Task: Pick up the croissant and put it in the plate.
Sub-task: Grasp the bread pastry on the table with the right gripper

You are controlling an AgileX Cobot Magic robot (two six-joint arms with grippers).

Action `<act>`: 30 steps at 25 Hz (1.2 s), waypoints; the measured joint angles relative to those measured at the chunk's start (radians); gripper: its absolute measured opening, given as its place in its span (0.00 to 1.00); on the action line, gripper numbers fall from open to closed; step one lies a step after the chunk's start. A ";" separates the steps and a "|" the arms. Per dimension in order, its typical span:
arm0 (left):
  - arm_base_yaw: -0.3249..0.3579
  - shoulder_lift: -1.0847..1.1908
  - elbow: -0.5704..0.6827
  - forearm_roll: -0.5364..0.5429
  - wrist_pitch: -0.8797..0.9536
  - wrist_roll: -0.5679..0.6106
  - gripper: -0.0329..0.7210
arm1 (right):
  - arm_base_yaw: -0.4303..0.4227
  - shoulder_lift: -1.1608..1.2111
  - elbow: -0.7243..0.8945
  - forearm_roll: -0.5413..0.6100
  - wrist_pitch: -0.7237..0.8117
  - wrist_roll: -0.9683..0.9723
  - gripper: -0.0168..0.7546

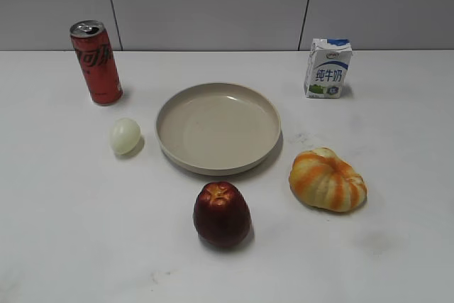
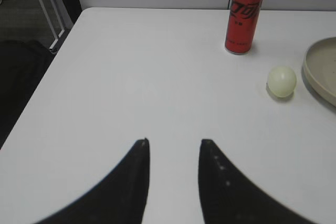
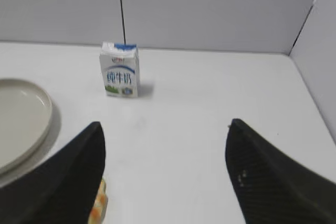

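A white surface (image 1: 64,232) carries six items under a grey panelled wall: the beige plate (image 1: 218,127) sits at the centre with nothing in it, while the croissant (image 1: 328,179), ribbed in orange and cream stripes, lies on the bare surface just off the plate's front-right rim, apart from it. A dark red apple (image 1: 222,213) stands in front of the plate, a small pale egg-like ball (image 1: 125,135) rests just beside the plate's left edge, a red Coca-Cola can (image 1: 96,62) stands upright at the back left, and a blue-and-white milk carton (image 1: 328,68) stands upright at the back right. Neither arm appears in the exterior view. In the left wrist view, the left pincer (image 2: 173,141) hovers over open surface with its two dark fingers a modest gap apart and nothing between them; the can (image 2: 244,15), the ball (image 2: 282,81) and a slice of the plate's rim (image 2: 317,72) lie ahead to its right. In the right wrist view, the right pincer (image 3: 165,125) is spread wide and holds nothing, the milk carton (image 3: 120,70) straight ahead, the plate (image 3: 21,119) at the left, and a sliver of the croissant (image 3: 98,207) peeking out beneath its left finger (image 3: 63,182).
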 joint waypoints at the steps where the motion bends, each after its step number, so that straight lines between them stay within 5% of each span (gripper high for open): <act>1: 0.000 0.000 0.000 0.000 0.000 0.000 0.36 | 0.022 0.075 -0.041 0.003 0.025 -0.014 0.76; 7: 0.000 0.000 0.000 0.000 0.000 0.000 0.36 | 0.203 0.471 -0.265 0.012 0.263 -0.034 0.79; 12: 0.000 0.000 0.000 0.000 0.000 0.000 0.36 | 0.327 0.738 -0.371 0.022 0.320 -0.034 0.79; 22: 0.000 0.000 0.000 0.000 0.000 0.000 0.36 | 0.354 1.074 -0.434 0.053 0.295 -0.035 0.78; 24: 0.000 0.000 0.000 0.000 0.000 0.000 0.36 | 0.354 1.094 -0.436 0.054 0.292 -0.035 0.70; 28: 0.000 0.000 0.000 0.000 0.000 0.000 0.36 | 0.354 1.095 -0.448 0.055 0.303 -0.035 0.32; 30: 0.000 0.000 0.000 0.000 0.000 0.000 0.36 | 0.354 1.083 -0.460 0.052 0.324 -0.035 0.29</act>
